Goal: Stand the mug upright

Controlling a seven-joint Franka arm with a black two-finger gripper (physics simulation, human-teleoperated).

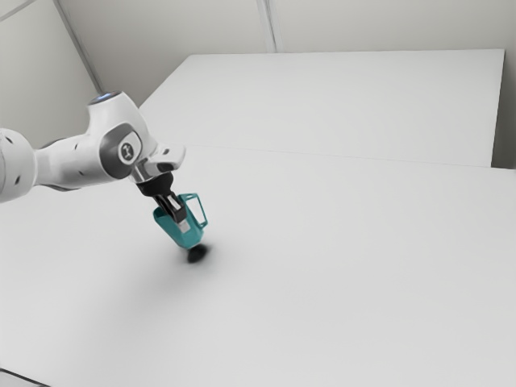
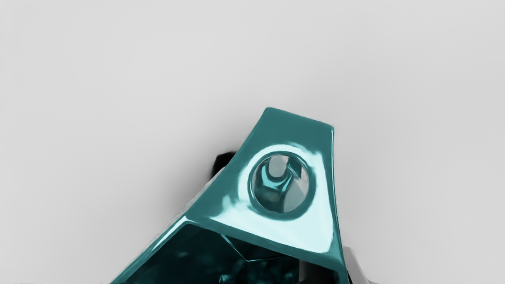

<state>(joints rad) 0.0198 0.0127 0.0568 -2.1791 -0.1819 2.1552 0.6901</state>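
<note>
The teal mug [image 1: 188, 236] is tilted in the exterior view, its mouth toward the upper left and its lower end beside a dark patch on the table. Its angular handle stands out on the exterior view's right. My gripper [image 1: 182, 219] reaches down at the mug and is shut on its wall. In the wrist view the mug [image 2: 300, 232] shows its dark inside and a teal face with a round hole. There the gripper [image 2: 338, 272] has one finger inside the mouth and the other outside the wall. I cannot tell whether the mug touches the table.
The white table [image 1: 347, 266] extends around the mug, with a black patch [image 1: 197, 254] just under it. A dark cable [image 1: 24, 377] lies at the exterior view's lower left corner. Pale walls [image 1: 387, 24] stand behind.
</note>
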